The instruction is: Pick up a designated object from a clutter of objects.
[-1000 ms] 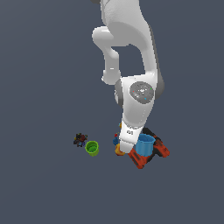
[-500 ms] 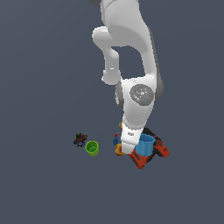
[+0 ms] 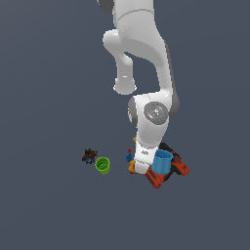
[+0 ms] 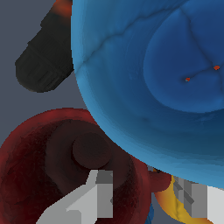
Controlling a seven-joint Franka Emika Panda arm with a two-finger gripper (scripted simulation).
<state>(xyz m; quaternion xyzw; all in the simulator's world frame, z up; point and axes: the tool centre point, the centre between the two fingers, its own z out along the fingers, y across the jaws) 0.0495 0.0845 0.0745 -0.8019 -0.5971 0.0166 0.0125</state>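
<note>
The step in hand is judged to be the final descent onto the maroon mug (image 4: 65,162), with the grasp not yet made. The next move is judged to call for a short lowering and a closing of the fingers across the mug wall, without the neighbouring blue cup (image 3: 162,161) being pushed.

In the exterior view, taken from its left to its right, a tiny dark toy (image 3: 89,156) with a ragged outline is noted, then a small green cup (image 3: 103,165), smooth and round with an open mouth. Next the gripper (image 3: 140,167) is seen low in the pile, the mug itself being hidden behind it in this view. Just beside it an orange-yellow fruit (image 3: 132,167) shows as a small sliver. The blue cup stands next, handleless and matte, upon the red-and-black power drill (image 3: 171,171), which is blocky and angular.

In the wrist view the mug is found directly under the gripper (image 4: 146,197), glossy, round, dark within, with a raised disc at its floor. One grey finger (image 4: 98,194) is seen inside the mug's mouth and the other outside its wall, so the claw is read as standing wide, straddling the rim. The blue cup appears to touch the mug.
</note>
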